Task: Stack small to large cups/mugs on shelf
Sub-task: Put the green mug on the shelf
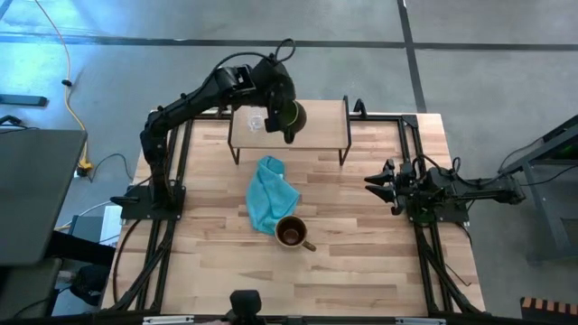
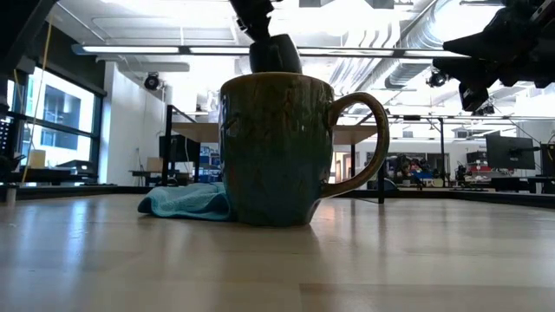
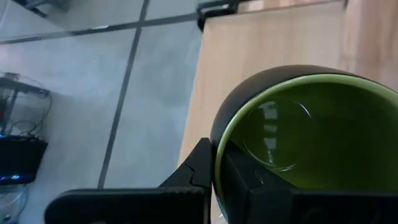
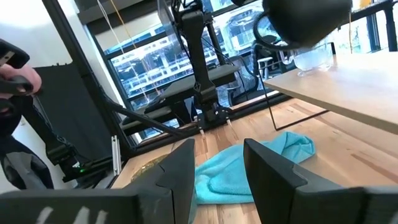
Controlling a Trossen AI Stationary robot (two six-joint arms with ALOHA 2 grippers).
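Green-lined dark mug [image 1: 291, 117] pinched at rim in left jaws [image 3: 214, 177], hanging over shelf [image 1: 321, 117] beside glass cup [image 1: 256, 121]. Right jaws [image 4: 214, 165] spread, idle. Risk: mug clips glass, topples it.

Bright overhead light; ceiling strips [image 2: 165, 49] glare white in the low view; the worktop [image 2: 277, 260] blurs close up; the green mug [image 3: 311, 143] looks soft, with pale reflections inside.
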